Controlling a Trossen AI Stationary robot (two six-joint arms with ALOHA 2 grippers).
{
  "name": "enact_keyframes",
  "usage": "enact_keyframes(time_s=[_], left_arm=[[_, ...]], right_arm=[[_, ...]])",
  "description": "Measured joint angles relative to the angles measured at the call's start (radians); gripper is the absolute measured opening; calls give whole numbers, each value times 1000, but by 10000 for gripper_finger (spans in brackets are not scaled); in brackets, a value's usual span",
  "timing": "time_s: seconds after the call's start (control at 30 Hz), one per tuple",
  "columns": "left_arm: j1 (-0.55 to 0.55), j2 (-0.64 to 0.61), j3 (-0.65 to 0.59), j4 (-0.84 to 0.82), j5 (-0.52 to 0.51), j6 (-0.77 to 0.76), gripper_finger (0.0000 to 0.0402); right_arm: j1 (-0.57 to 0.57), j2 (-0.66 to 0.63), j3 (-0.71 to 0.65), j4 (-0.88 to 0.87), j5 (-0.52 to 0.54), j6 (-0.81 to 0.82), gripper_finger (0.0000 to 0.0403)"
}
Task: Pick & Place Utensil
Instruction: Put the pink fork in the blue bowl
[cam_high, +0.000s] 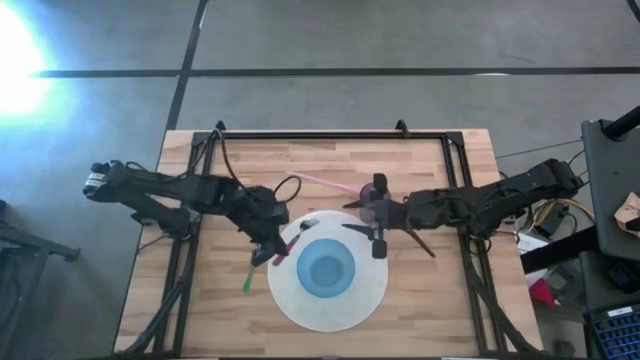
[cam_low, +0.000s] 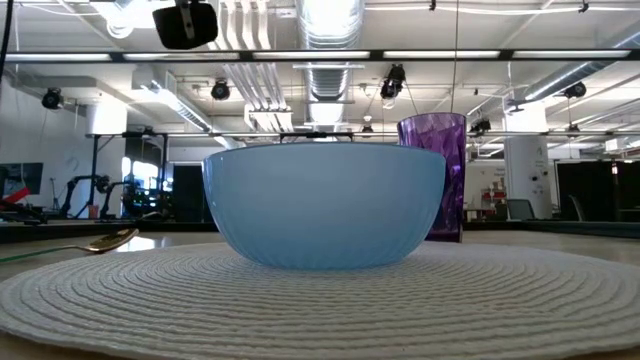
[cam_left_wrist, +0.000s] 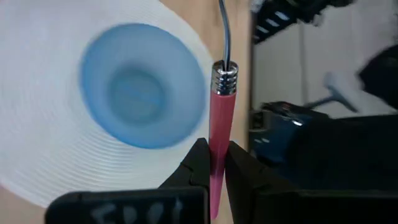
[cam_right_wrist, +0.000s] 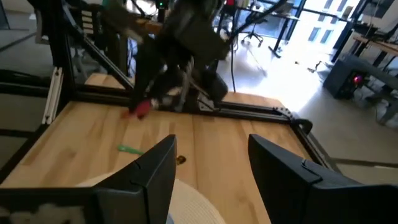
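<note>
My left gripper (cam_high: 271, 251) is at the left rim of the round white placemat (cam_high: 300, 310) and is shut on a red-handled utensil (cam_left_wrist: 219, 134). A blue bowl (cam_high: 327, 268) stands in the middle of the placemat. In the low view a purple cup (cam_low: 434, 175) stands behind the bowl (cam_low: 325, 205), to its right. My right gripper (cam_high: 353, 216) hovers open over the placemat's far right part, its fingers pointing toward the left arm. A green utensil (cam_high: 247, 282) lies flat on the wood by the placemat's left rim. Its gold spoon (cam_low: 110, 241) head lies beside the placemat's left edge. My left gripper pinches the utensil's red handle (cam_left_wrist: 216, 163) between its two fingers (cam_left_wrist: 198, 168). The handle's metal collar (cam_left_wrist: 224, 78) and thin shaft stick out past the fingertips, over the placemat beside the bowl (cam_left_wrist: 140, 87). In the right wrist view the red handle (cam_right_wrist: 140, 109) appears above the wood.
A thin pink utensil (cam_high: 322, 181) lies on the wood beyond the placemat, near the far edge. A black frame rail (cam_high: 330, 135) runs along the table's far and side edges. Bare wood shows near the left and right near corners.
</note>
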Motion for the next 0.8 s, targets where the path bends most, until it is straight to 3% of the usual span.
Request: enact_keyframes(time_s=[0.4, 0.8], left_arm=[[1, 13, -23, -36, 172, -139, 19], [0, 107, -33, -50, 201, -182, 19]], right_arm=[[5, 2, 0, -82, -146, 78, 196], [36, 3, -42, -99, -168, 235, 194]])
